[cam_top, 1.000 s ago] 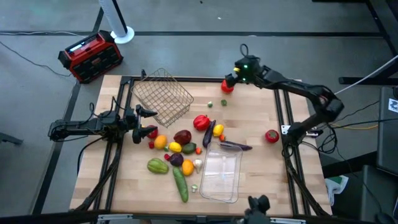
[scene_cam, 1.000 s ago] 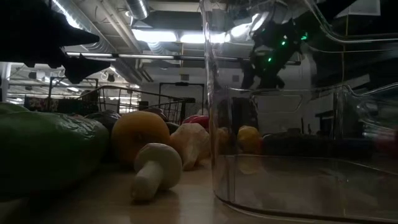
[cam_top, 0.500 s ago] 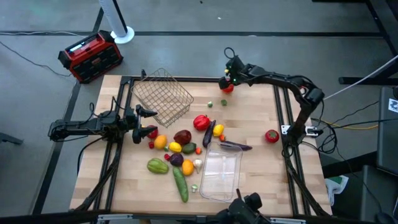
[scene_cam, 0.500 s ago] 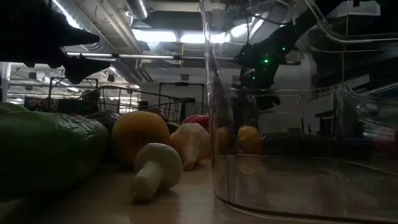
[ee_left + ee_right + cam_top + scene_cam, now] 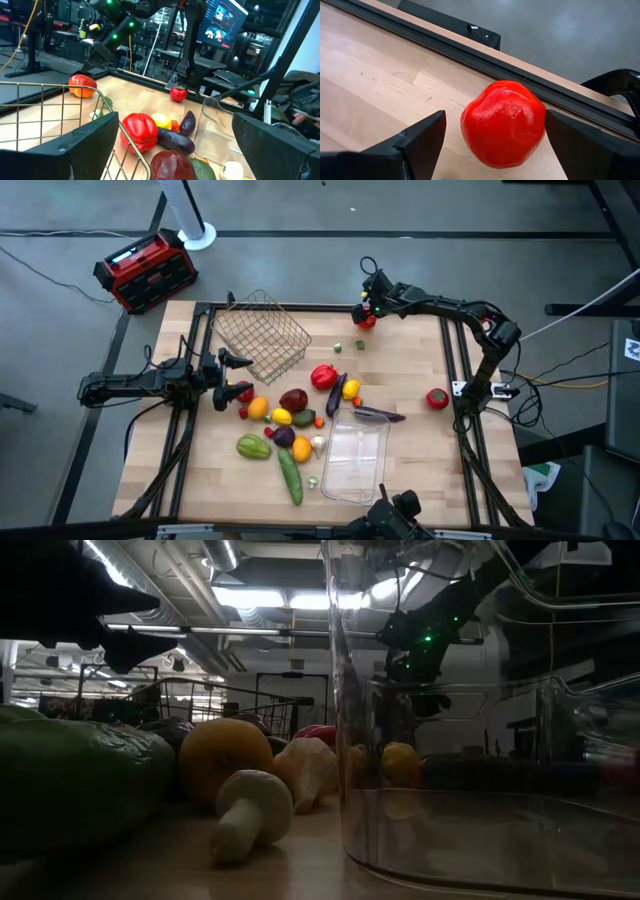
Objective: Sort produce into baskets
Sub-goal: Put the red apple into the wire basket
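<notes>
At the table's far edge, my right gripper (image 5: 366,315) hangs just over a red tomato (image 5: 502,124), fingers spread wide to either side of it without touching, a stance I read as the set-up for a straddling pinch before the fruit goes to a container. The tomato sits on the bare wood just beside the dark frame rail (image 5: 470,52), well apart from the main heap of produce. It is squat and nearly round, with no long axis worth naming, so I judge any approach angle would serve. My left gripper (image 5: 232,375) waits high at the table's left side, fingers also apart and holding nothing, aimed across the pile, with the wire-mesh basket (image 5: 262,335) just beside it. The clear plastic tray (image 5: 357,462) lies empty near the front edge. Among the heaped produce, the green cucumber (image 5: 290,476) lies with its long axis running roughly front to back, and a purple eggplant (image 5: 336,393) lies much the same, slightly slanted.
</notes>
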### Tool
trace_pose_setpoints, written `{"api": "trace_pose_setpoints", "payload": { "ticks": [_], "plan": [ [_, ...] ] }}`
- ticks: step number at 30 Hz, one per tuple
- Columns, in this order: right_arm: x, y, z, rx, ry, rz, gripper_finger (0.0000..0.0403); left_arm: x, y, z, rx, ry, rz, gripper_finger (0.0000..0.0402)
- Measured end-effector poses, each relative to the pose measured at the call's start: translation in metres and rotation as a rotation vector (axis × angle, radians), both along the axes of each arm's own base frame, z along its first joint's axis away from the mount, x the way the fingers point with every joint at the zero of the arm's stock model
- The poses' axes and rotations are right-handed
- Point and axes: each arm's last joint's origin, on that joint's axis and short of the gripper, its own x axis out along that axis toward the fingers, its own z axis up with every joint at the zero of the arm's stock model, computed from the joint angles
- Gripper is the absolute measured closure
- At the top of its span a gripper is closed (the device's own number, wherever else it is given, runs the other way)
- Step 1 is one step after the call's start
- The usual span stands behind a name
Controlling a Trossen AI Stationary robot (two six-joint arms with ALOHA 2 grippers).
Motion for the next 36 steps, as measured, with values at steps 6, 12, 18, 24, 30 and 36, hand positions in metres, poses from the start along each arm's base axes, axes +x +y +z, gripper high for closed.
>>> {"api": "trace_pose_setpoints", "payload": {
  "ticks": [6, 12, 18, 24, 30, 36],
  "plan": [
    [0.000, 0.000, 0.000, 0.002, 0.002, -0.001, 0.0068, 0.000, 0.000, 0.000, -0.012, -0.002, 0.000, 0.0015],
    [0.000, 0.001, 0.000, 0.022, -0.010, 0.007, 0.0068, 0.000, 0.000, 0.000, -0.015, -0.003, -0.001, 0.0015],
    [0.000, 0.001, -0.003, 0.020, 0.012, 0.002, 0.0042, 0.000, 0.000, 0.000, -0.015, -0.003, -0.001, 0.0015],
    [0.002, -0.002, -0.017, 0.050, 0.046, -0.002, 0.0015, 0.000, 0.000, 0.000, -0.015, -0.003, 0.000, 0.0015],
    [0.007, -0.005, -0.038, 0.093, 0.064, -0.048, 0.0016, 0.000, 0.000, 0.000, -0.016, -0.003, 0.000, 0.0015],
    [0.010, -0.008, -0.047, 0.098, 0.067, -0.046, 0.0006, 0.000, 0.000, 0.000, -0.015, -0.003, 0.000, 0.0015]
  ]
}}
